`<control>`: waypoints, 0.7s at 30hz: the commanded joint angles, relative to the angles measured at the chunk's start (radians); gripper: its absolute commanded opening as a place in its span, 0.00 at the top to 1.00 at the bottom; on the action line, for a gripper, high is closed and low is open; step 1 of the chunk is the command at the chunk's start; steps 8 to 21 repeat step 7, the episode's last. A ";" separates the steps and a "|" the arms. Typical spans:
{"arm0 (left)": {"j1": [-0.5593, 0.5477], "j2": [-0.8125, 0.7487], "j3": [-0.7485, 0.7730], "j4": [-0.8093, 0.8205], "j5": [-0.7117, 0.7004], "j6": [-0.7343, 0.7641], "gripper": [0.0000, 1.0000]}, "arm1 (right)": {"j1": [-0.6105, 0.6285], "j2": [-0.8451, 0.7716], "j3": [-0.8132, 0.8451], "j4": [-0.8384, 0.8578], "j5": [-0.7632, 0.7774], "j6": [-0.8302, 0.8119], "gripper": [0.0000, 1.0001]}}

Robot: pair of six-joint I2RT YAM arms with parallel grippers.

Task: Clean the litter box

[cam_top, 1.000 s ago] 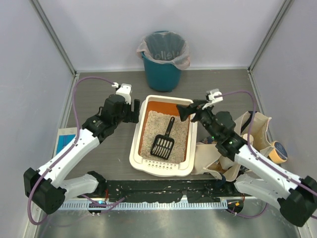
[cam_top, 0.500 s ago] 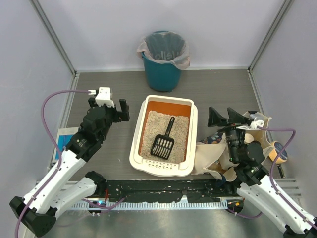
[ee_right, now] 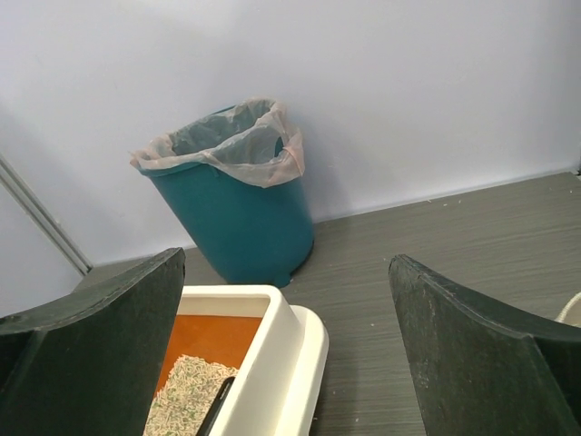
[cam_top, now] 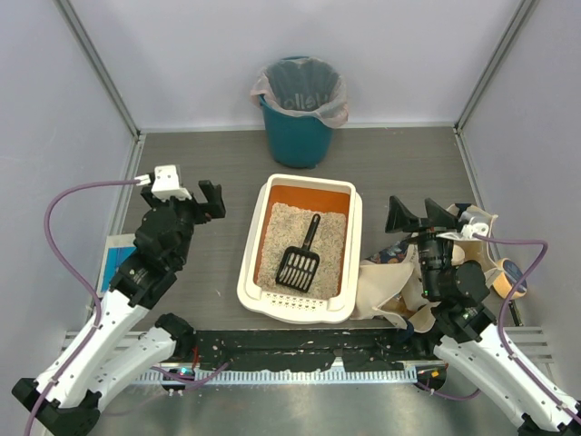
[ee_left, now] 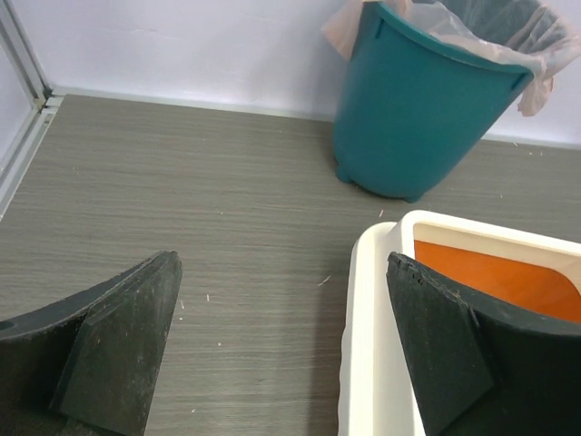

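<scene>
The litter box (cam_top: 250, 263) is a cream-white tray with orange inner walls in the middle of the table. Grey-beige litter (cam_top: 290, 232) fills it, and a black slotted scoop (cam_top: 300, 259) lies on the litter. My left gripper (cam_top: 198, 207) hovers open to the left of the box's far corner, holding nothing. In the left wrist view the box rim (ee_left: 372, 318) lies by the right finger of the left gripper (ee_left: 283, 263). My right gripper (cam_top: 416, 216) stands open and empty to the right of the box. The right wrist view shows the right gripper (ee_right: 289, 262), the box rim (ee_right: 272, 363) and the scoop handle (ee_right: 216, 409).
A teal bin (cam_top: 298, 109) with a plastic liner stands behind the box against the back wall; it shows as the bin (ee_left: 418, 109) and the bin (ee_right: 236, 218) in the wrist views. A beige tote bag (cam_top: 386, 286) slumps right of the box, under the right arm. A tape roll (cam_top: 510, 277) lies at far right.
My left gripper has drawn back to the left, away from the box's rim, and its jaws have spread wider. My right gripper has pulled back right from the box's far corner.
</scene>
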State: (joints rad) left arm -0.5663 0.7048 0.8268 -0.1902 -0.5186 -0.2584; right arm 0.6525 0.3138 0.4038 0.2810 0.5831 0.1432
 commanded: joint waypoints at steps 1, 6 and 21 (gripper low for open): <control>0.006 -0.007 0.001 0.072 -0.040 -0.019 0.00 | -0.001 -0.005 0.043 0.007 0.023 -0.017 0.01; 0.005 -0.008 0.000 0.074 -0.024 -0.016 0.00 | -0.001 -0.007 0.047 0.003 0.024 -0.016 0.01; 0.006 -0.013 -0.002 0.078 -0.015 -0.015 0.00 | -0.001 -0.007 0.050 0.001 0.026 -0.016 0.01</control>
